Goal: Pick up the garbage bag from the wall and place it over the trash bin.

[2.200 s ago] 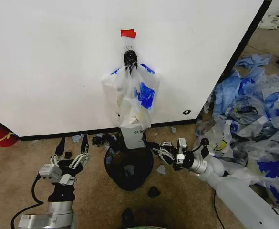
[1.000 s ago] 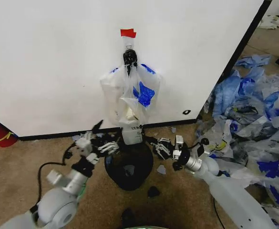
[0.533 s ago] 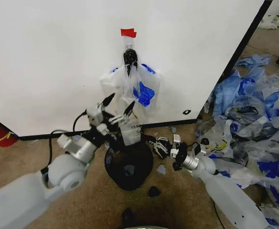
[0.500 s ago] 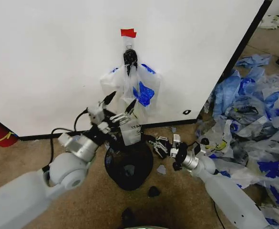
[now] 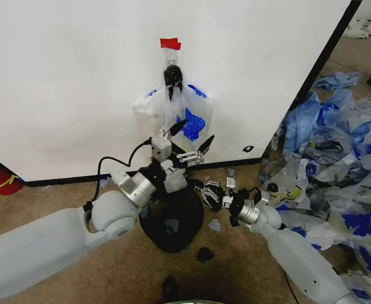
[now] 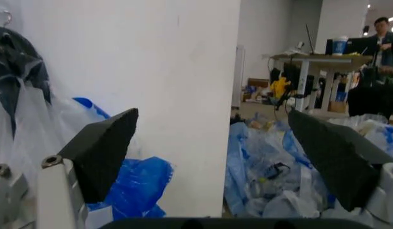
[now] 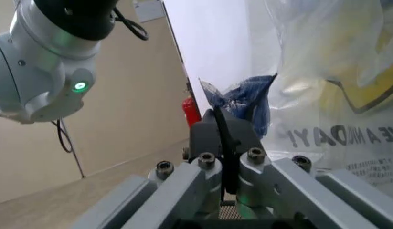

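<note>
So far the garbage bag hangs from a metal hook on the white wall, directly above the trash bin, which stands bare on the floor. The left gripper is raised in front of the bag's lower half, fingers spread wide and holding nothing. The right gripper sits low, just beside the bin's rim, fingers pressed together on the bag's lower edge. By my judgement, unhooking and lining the bin remain.
</note>
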Tool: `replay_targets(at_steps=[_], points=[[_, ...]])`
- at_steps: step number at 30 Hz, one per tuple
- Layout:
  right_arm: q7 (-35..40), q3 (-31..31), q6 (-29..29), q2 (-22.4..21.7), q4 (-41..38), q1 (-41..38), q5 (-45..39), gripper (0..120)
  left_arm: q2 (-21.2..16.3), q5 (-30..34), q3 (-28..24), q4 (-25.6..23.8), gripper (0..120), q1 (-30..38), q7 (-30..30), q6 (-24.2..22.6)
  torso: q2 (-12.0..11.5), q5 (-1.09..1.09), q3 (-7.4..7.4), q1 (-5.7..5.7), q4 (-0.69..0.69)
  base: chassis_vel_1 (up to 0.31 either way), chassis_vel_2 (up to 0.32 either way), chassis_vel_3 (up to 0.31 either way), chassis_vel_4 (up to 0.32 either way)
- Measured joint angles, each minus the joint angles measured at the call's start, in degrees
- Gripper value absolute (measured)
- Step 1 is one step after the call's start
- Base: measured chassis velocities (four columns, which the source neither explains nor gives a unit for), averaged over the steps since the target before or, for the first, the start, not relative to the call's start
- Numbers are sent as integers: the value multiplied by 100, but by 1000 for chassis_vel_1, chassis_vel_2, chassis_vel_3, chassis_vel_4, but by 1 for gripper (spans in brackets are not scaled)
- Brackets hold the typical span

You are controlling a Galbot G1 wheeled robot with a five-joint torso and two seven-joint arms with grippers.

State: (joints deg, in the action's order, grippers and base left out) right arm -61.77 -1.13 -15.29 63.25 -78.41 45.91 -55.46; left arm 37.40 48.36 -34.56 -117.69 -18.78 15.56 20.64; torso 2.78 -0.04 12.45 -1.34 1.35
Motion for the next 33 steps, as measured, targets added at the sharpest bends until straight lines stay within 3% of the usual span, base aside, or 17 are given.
replay_targets(at_steps=[9, 13, 25, 33], points=[[23, 34, -25, -10, 29, -19, 0, 0, 130, -326, -684, 469, 91, 568, 94, -212, 0, -1, 0, 0, 0, 0, 0, 0, 0], [30, 36, -41, -26, -11, 29, 0, 0, 108, -588, -1035, 701, 91, 970, 305, -519, 0, -3, 0, 0, 1, 0, 0, 0, 0], [88, -24, -76, -110, -147, 157, -11, 0, -557, -777, -1251, 354, 100, 1437, 798, -1496, 0, -1, 0, 0, -1, 0, 0, 0, 0], [179, -38, -82, -138, -251, 178, -25, 0, -753, -1022, -1403, 228, 100, 1443, 877, -1791, 0, -2, 0, 0, 0, 0, 0, 0, 0]])
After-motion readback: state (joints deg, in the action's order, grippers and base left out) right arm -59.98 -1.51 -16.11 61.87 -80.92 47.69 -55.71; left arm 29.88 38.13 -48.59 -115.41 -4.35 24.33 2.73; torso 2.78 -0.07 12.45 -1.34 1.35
